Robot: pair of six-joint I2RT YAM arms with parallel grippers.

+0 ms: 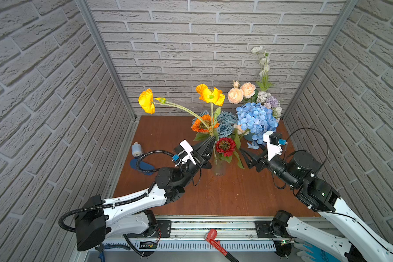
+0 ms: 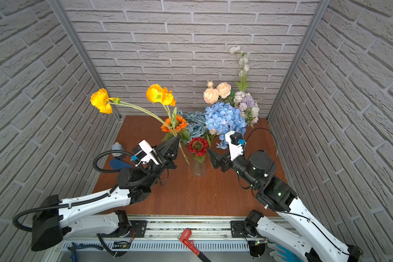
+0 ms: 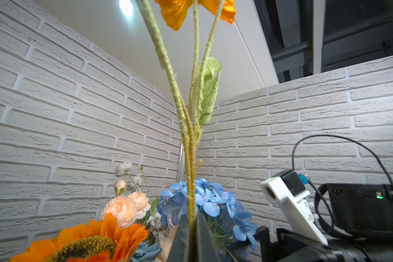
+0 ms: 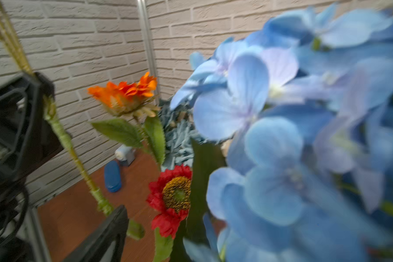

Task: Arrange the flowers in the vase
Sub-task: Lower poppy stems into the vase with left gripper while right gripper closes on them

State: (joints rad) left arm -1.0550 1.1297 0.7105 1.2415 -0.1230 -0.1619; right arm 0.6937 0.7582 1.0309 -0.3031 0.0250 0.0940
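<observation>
Poppies (image 1: 210, 95) on that long forked stem look light but floppy and top-heavy, so I'd grab low on the stiffer main stalk, which is exactly where the left gripper (image 1: 212, 139) is pinched shut, up and left of the glass vase (image 1: 220, 169), with the stem end hanging right by its mouth, in or not I can't tell. Right gripper (image 1: 245, 158) sits just right of the vase, jaws spread, nothing held.

Two arms: glossy white moulded link shells (image 1: 134, 199) dotted with small screw holes; black cylindrical joint housings (image 1: 168, 178); black corrugated cable conduit (image 1: 150, 152), left arm; thin black cable loop (image 1: 309, 128), right arm; white wrist-camera brackets (image 1: 273, 147) with blue plugs (image 1: 282, 142); black tapered, ribbed left gripper (image 1: 214, 137).
</observation>
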